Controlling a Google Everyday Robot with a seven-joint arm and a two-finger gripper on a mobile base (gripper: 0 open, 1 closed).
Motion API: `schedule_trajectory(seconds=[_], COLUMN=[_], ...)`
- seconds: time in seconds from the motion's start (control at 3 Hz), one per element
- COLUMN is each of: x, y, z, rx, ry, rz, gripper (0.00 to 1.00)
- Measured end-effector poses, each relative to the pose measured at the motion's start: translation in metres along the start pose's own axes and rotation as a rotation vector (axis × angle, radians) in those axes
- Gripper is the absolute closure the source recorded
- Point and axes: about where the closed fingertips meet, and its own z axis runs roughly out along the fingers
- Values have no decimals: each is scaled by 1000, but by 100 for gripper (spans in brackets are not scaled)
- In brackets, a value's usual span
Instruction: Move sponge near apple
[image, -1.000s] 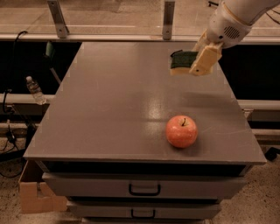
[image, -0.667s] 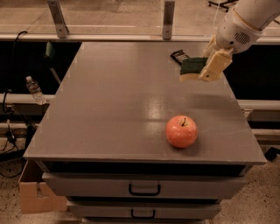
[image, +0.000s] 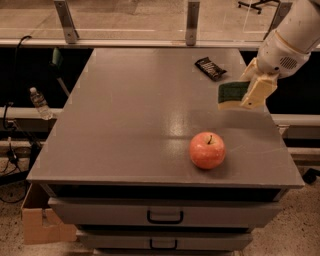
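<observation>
Pincer (image: 251, 94) is pinching the sponge (image: 231, 95) over the right side of the bench (image: 130, 125): dark green scrub top, pale yellow foam underneath. The apple (image: 207, 150), shiny red-orange with a dark stem, sits nearer the front, apart from it.

Sponge (image: 231, 91): dk green top, pale yellow foam, in cream gripper (image: 251, 95) over grey table (image: 130, 125) R edge. Apple (image: 207, 150) red-orange.

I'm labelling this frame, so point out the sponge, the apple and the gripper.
sponge (image: 230, 92): camera view, green scrub top.
apple (image: 207, 151): camera view, middle of red skin.
gripper (image: 247, 96): camera view, at the sponge's right end, between its fingertips.
</observation>
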Motion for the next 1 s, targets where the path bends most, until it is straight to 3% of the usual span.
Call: schedule_trajectory(seconds=[0.33,1.0], x=[12,26], y=[6,33], z=[13,35], rx=[-21,-115], ry=[16,29], rz=[-20,-47], gripper=[100,100])
